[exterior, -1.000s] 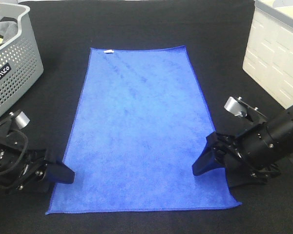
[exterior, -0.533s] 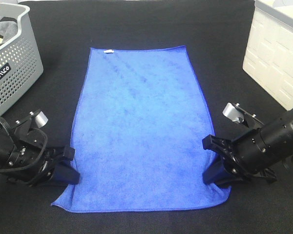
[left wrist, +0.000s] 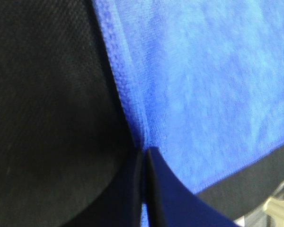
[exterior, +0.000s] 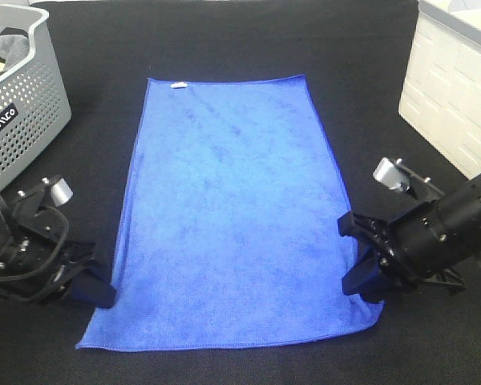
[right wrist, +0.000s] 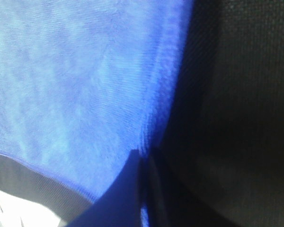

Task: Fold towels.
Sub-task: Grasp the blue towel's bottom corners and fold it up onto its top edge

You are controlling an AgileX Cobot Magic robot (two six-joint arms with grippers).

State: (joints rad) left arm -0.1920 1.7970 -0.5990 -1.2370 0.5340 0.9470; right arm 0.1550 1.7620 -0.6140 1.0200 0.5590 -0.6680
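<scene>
The royal-blue towel [exterior: 232, 208] lies flat and lengthwise on the black table [exterior: 361, 40], its small white tag [exterior: 177, 84] at the far edge. My left gripper [exterior: 99, 294] is low at the towel's left hem near the front corner. In the left wrist view [left wrist: 143, 189] its fingers are pressed together with the towel's [left wrist: 217, 85] hem running in between them. My right gripper [exterior: 359, 282] is at the right hem near the front corner. In the right wrist view [right wrist: 143, 189] it is likewise closed on the edge of the towel [right wrist: 75, 71].
A grey perforated basket [exterior: 20, 104] holding a grey cloth [exterior: 8, 44] stands at the far left. A white box [exterior: 453, 88] stands at the far right. Black table surface surrounds the towel.
Both grippers have dropped from beside the towel onto its side hems near the front corners. The left one then drew outward, spreading the front left corner again.
</scene>
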